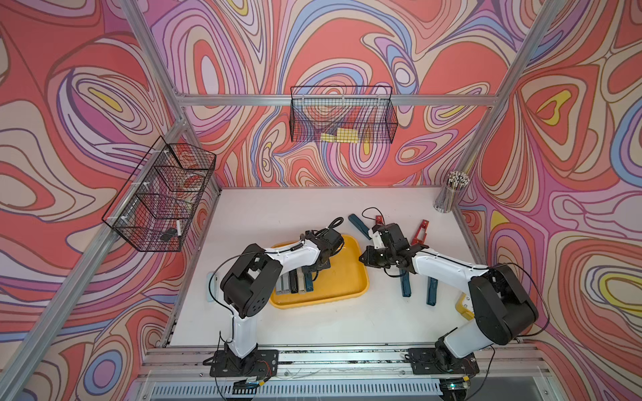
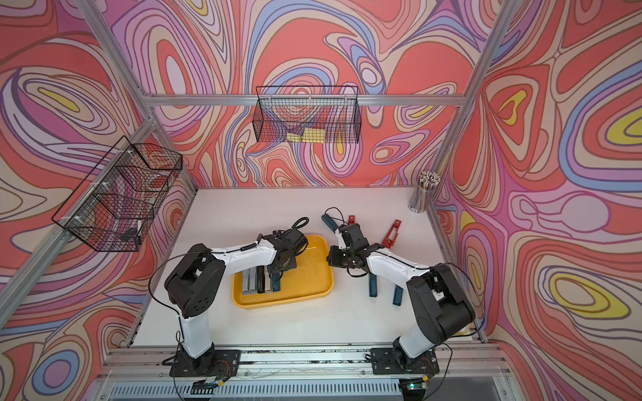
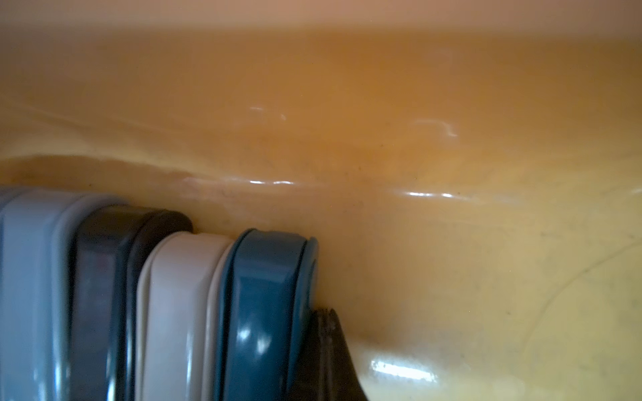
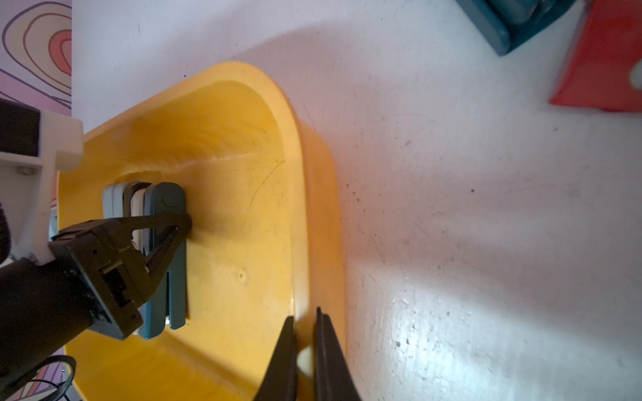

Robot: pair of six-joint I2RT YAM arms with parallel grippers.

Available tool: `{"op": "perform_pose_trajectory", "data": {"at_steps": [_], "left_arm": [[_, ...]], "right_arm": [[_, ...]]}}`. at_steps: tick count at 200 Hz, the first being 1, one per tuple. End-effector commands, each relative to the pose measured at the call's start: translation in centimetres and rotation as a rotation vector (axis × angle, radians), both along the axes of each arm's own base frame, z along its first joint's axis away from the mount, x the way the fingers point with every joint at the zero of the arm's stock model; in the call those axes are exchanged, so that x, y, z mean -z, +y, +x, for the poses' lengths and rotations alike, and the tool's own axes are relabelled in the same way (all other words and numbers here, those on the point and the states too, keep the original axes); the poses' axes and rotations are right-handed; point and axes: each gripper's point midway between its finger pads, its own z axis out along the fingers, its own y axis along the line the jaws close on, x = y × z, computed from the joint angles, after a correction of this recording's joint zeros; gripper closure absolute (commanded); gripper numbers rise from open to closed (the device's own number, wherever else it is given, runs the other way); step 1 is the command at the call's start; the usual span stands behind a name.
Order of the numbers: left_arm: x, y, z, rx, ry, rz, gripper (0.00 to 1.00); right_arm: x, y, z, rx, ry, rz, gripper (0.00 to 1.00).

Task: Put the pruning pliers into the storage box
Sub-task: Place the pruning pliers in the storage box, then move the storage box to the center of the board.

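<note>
Nudging the teal bar (image 4: 173,203) flush against the row of pruning pliers (image 1: 293,284) in the storage box (image 4: 312,194) wants a slow sideways push from the left end effector (image 4: 187,219) — jaws shut, empty — while the right end effector (image 4: 305,326) pinches the rim steady.

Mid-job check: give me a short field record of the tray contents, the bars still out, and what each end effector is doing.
tray: holds a row of five bars, two grey, black, beige, teal
left end effector: shut, holding nothing, tip against the row's teal bar
right end effector: shut on the tray's rim
still on table: three teal bars; two red bars
task: not finished
</note>
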Motion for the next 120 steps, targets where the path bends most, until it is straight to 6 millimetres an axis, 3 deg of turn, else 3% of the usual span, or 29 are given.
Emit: {"op": "perform_pose_trajectory", "data": {"at_steps": [1, 28, 50, 85, 120], "left_arm": [[-1.4, -0.8, 0.4, 0.036, -0.023, -0.062, 0.93], [-3.3, -2.3, 0.9, 0.131, -0.049, -0.109, 0.79], [-5.9, -2.8, 1.1, 0.219, -0.112, -0.131, 0.70], [-10.5, -0.4, 0.5, 0.245, -0.224, -0.084, 0.57], [-11.5, 2.5, -1.7, 0.257, -0.194, -0.032, 0.48]], "right_arm": [[-0.3, 0.4, 0.3, 0.005, -0.015, 0.021, 0.92], [-0.4, 0.7, 0.8, -0.006, -0.017, 0.017, 0.93], [-0.8, 0.8, 1.3, -0.005, -0.027, 0.018, 0.93], [-1.0, 1.1, 2.3, -0.019, -0.041, -0.004, 0.92], [-1.4, 1.7, 3.3, -0.034, -0.055, -0.002, 0.93]]}}
